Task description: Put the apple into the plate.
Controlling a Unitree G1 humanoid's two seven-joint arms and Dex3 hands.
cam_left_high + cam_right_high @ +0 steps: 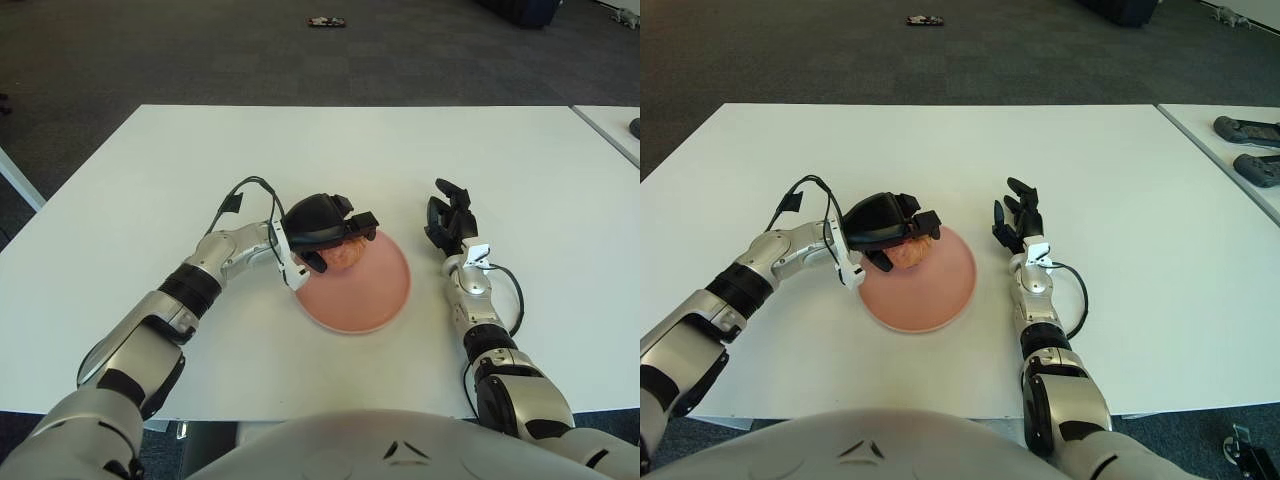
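The left hand (322, 228) curls its fingers around the apple (345, 254), which sits under the palm, over the far-left rim of the plate (365, 290). The right hand (449, 222) shows right of the plate, fingers relaxed and holding nothing.

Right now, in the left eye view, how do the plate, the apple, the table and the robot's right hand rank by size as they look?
1. White table, by far the largest.
2. Pink plate.
3. Right hand, beside the plate's right.
4. Apple, smallest as seen, though the left hand over the plate's rim hides most of it.

plate (365, 290): plain pink | apple (343, 254): reddish-orange | table (330, 150): white | left hand (322, 228): black
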